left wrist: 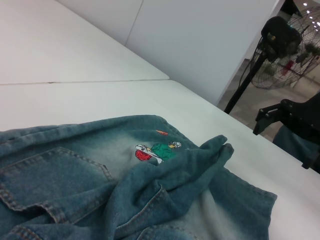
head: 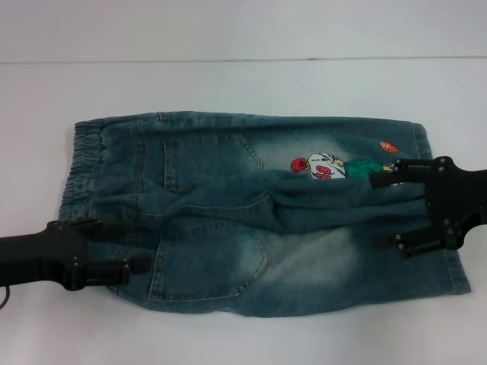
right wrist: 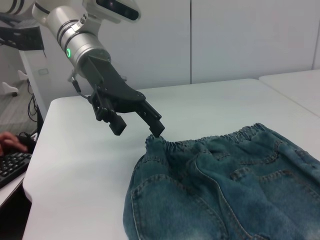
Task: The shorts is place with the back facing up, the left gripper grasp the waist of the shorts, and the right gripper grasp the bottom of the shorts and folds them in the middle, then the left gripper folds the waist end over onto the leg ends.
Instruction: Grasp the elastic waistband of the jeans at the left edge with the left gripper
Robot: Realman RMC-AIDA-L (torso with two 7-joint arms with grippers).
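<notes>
I see the denim shorts (head: pixel 259 213) lying back-up on the white surface (head: pixel 228 84), waistband toward my left, with the left end effector (head: pixel 125 251) spread open at the waist and the right end effector (head: pixel 392 209) open over the leg hems.

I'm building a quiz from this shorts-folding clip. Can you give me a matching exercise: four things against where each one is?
Things:
1. left gripper
2. right gripper
3. cartoon patch
4. elastic waistband

Places:
A. on the far leg of the shorts, near the hem
B. at the shorts' leg-hem end
C. at the near corner of the waist end
D. along the shorts' edge on the robot's left

Pairs: 1-C, 2-B, 3-A, 4-D
</notes>
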